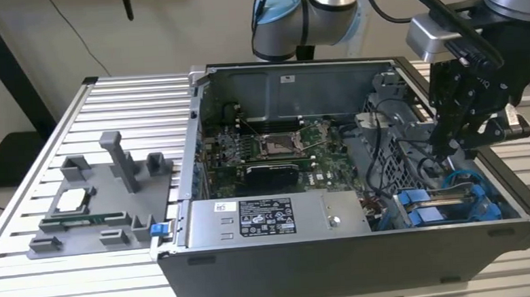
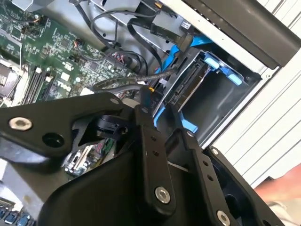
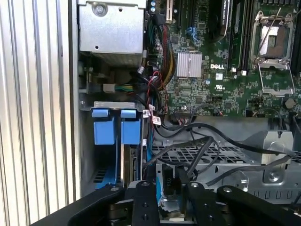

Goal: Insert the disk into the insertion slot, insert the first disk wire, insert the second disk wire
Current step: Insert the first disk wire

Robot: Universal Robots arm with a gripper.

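Open computer case sits on the slatted metal worktop, side panel off, motherboard exposed. The arm reaches in from the exterior view's right, and the claw hangs low inside the case at that end, just above the insertion slot. Its bright blue latch tabs show side by side in the first wrist view. The disk stands edge-on inside the slot, with its blue carrier bracket running along it. Loose black wires cross the perforated metal cage right by the claw, one passing close to its tip. The claw is open, but I cannot tell whether it grips a wire. The grey power-supply box lies beside the slot, along the case's near wall. A grey fixture plate rests on the worktop at the exterior view's left.
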